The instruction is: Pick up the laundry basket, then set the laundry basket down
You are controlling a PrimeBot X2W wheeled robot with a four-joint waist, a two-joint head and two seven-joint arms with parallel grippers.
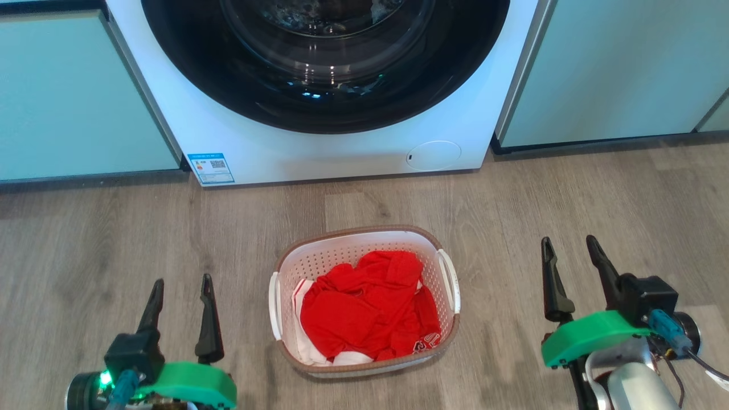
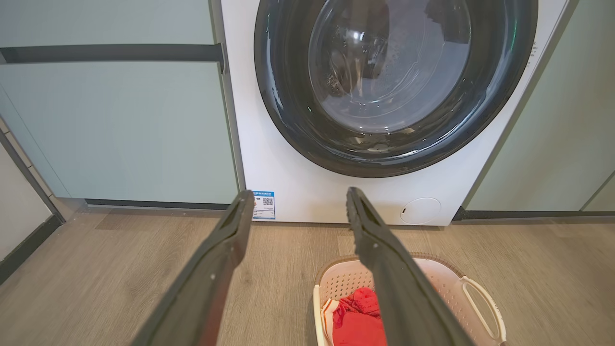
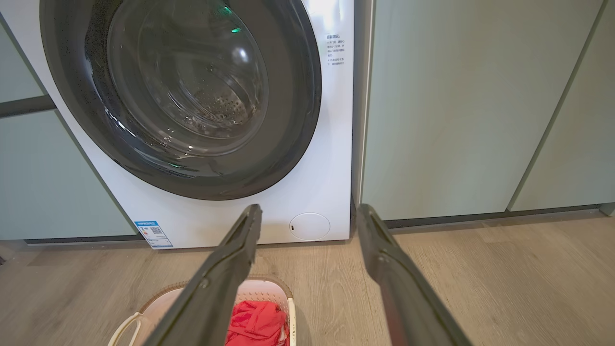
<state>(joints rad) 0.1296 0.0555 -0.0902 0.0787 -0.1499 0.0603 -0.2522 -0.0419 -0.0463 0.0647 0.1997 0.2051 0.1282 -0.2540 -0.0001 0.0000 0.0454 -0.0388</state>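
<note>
White front-loading washing machine (image 1: 342,154), pale green cabinets (image 1: 598,68), wood-look floor (image 1: 142,239), crumpled red garment (image 1: 364,307)

1. The basket (image 1: 336,257) stands on the floor (image 1: 114,228), in the middle of the head view.
2. Clothes (image 1: 364,307) lie in the basket.
3. The washer (image 1: 319,154) stands at the basket's 12 o'clock, near it but apart, with a strip of floor between them.
4. The left cabinet (image 1: 68,97) adjoins the washer at its 9 o'clock, and the right cabinet (image 1: 615,74) adjoins it at its 3 o'clock.
5. The left claw (image 1: 182,279) is at the basket's 9 o'clock and the right claw (image 1: 569,239) at its 3 o'clock. Both are well apart from it, over the floor.
</note>
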